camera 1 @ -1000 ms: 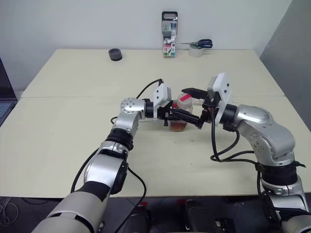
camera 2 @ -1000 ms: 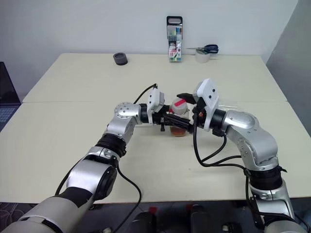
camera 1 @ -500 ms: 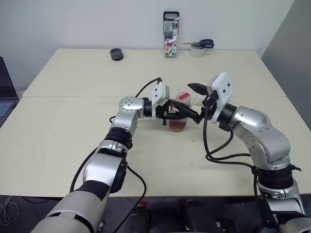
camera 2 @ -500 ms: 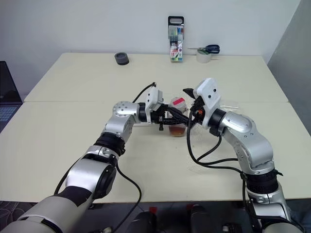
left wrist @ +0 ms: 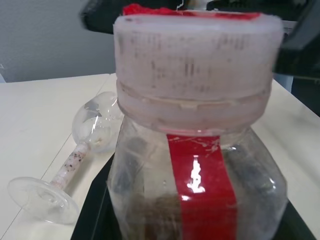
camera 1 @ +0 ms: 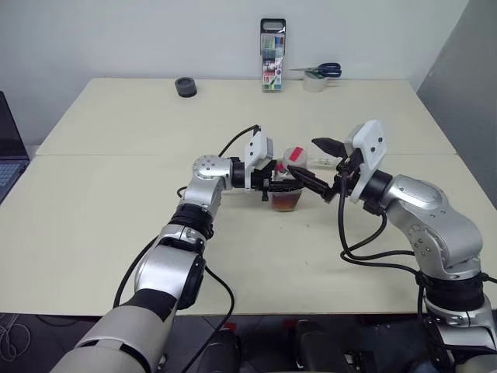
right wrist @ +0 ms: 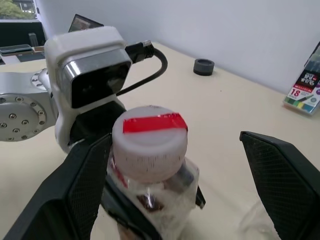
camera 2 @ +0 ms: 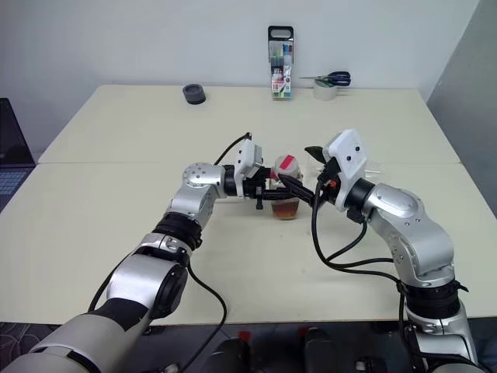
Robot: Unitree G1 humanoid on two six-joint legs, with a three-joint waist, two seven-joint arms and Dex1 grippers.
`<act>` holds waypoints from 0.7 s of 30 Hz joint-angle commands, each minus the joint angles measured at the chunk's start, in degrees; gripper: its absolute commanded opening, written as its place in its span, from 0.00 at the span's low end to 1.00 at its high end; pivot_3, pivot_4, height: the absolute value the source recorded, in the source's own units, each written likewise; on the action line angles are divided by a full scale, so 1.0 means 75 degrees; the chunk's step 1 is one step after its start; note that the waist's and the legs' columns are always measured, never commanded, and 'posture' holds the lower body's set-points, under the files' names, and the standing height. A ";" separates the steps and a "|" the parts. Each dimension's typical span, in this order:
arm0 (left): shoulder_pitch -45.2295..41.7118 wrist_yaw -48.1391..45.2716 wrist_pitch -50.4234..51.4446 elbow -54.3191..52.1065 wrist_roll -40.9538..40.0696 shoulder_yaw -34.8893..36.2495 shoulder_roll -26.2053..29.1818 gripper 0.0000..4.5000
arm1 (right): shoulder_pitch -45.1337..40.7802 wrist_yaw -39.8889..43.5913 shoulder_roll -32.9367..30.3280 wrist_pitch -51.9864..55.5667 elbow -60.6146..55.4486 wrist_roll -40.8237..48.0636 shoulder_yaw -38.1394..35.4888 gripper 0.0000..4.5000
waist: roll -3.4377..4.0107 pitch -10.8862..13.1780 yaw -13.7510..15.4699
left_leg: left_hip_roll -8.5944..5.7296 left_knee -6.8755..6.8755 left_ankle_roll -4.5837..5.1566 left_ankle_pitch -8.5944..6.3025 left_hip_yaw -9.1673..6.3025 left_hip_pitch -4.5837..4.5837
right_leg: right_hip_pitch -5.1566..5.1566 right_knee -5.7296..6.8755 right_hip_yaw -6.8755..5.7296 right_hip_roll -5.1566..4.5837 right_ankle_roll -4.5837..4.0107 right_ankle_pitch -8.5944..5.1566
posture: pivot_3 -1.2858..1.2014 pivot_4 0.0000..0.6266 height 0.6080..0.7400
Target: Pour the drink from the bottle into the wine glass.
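Mid-table, the left gripper (camera 1: pixel 273 186) clamps the still-capped bottle (camera 1: pixel 288 183) upright while the right gripper (camera 1: pixel 318 163), fingers spread wide, flanks its cap (right wrist: pixel 149 134) — the drink (camera 1: pixel 286 202) unpoured, the wine glass (left wrist: pixel 70 165) lying on its side just beside the bottle.

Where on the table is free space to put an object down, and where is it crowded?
Free: the table's wide near-left part, and the stretch between the black roll and marker case. Crowded: the middle, around the bottle, both grippers and the lying wine glass.
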 commanded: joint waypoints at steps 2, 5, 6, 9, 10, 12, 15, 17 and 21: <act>-0.0218 -0.0084 -0.0005 -0.0054 -0.0164 0.0199 0.0092 0.37 | 0.0018 0.0055 -0.0164 0.0194 -0.0619 0.0392 -0.0296 0.96 | 0.0000 0.0000 -0.0001 | 0.0000 0.0000 0.0002 -0.0001 -0.0002 0.0000 | 0.0000 0.0000 -0.0001 0.0001 0.0000 0.0000 | 0.52 0.24 1.00; -0.0278 -0.0135 0.0077 -0.0010 -0.0193 0.0215 0.0110 0.37 | 0.0051 0.0211 -0.0291 0.0480 -0.1010 0.0794 -0.0315 0.96 | 0.0000 0.0000 0.0001 | 0.0000 0.0000 0.0001 -0.0001 -0.0001 -0.0001 | 0.0000 0.0000 -0.0001 0.0001 0.0000 0.0000 | 0.52 0.24 1.00; -0.0308 -0.0168 0.0148 0.0000 -0.0213 0.0226 0.0118 0.37 | 0.0051 0.0243 -0.0335 0.0573 -0.1152 0.0917 -0.0305 0.96 | 0.0000 0.0000 0.0001 | 0.0000 0.0000 0.0001 -0.0001 -0.0001 -0.0001 | 0.0000 -0.0001 -0.0001 0.0001 0.0000 0.0000 | 0.52 0.24 1.00; -0.0410 -0.0223 0.0282 0.0053 -0.0245 0.0268 0.0142 0.37 | -0.0080 0.0161 -0.0371 0.0579 -0.1352 0.0835 -0.0036 0.96 | 0.0000 0.0000 0.0000 | 0.0000 0.0000 0.0004 -0.0002 -0.0002 -0.0001 | 0.0000 -0.0001 -0.0002 0.0001 0.0000 0.0000 | 0.52 0.24 1.00; -0.0442 -0.0229 0.0279 0.0084 -0.0236 0.0273 0.0149 0.37 | -0.0194 -0.0066 -0.0282 0.0437 -0.1262 0.0534 0.0143 0.96 | 0.0000 0.0000 -0.0004 | 0.0000 0.0000 0.0004 -0.0002 -0.0002 -0.0001 | 0.0000 -0.0001 -0.0001 0.0001 0.0000 0.0000 | 0.52 0.24 1.00; -0.0484 -0.0240 0.0261 0.0127 -0.0221 0.0273 0.0152 0.37 | -0.0379 -0.0466 -0.0121 0.0110 -0.0979 -0.0061 0.0449 0.96 | 0.0000 0.0000 -0.0008 | 0.0001 0.0000 0.0004 -0.0002 -0.0002 0.0000 | 0.0000 0.0001 -0.0002 0.0003 0.0000 0.0000 | 0.52 0.24 1.00; -0.0515 -0.0289 0.0229 0.0161 -0.0192 0.0268 0.0141 0.37 | -0.0475 -0.0677 0.0011 -0.0264 -0.0621 -0.0611 0.0736 0.96 | 0.0000 0.0000 -0.0006 | 0.0001 0.0002 -0.0001 0.0000 -0.0001 0.0000 | 0.0000 0.0002 -0.0001 0.0003 0.0001 0.0000 | 0.52 0.24 1.00; -0.0502 -0.0333 0.0215 0.0138 -0.0172 0.0258 0.0126 0.37 | -0.0469 -0.0719 0.0075 -0.0410 -0.0496 -0.0794 0.0817 0.96 | 0.0000 0.0000 -0.0005 | 0.0000 0.0002 -0.0005 0.0002 0.0000 0.0000 | 0.0000 0.0000 -0.0001 0.0002 0.0000 0.0000 | 0.52 0.24 1.00; -0.0429 -0.0399 0.0177 0.0058 -0.0136 0.0234 0.0110 0.37 | -0.0513 -0.0819 0.0280 -0.0535 -0.0314 -0.0961 0.0752 0.96 | 0.0000 0.0000 -0.0004 | -0.0001 0.0000 -0.0013 0.0007 0.0000 -0.0002 | 0.0000 -0.0002 0.0000 0.0001 0.0000 0.0000 | 0.52 0.24 1.00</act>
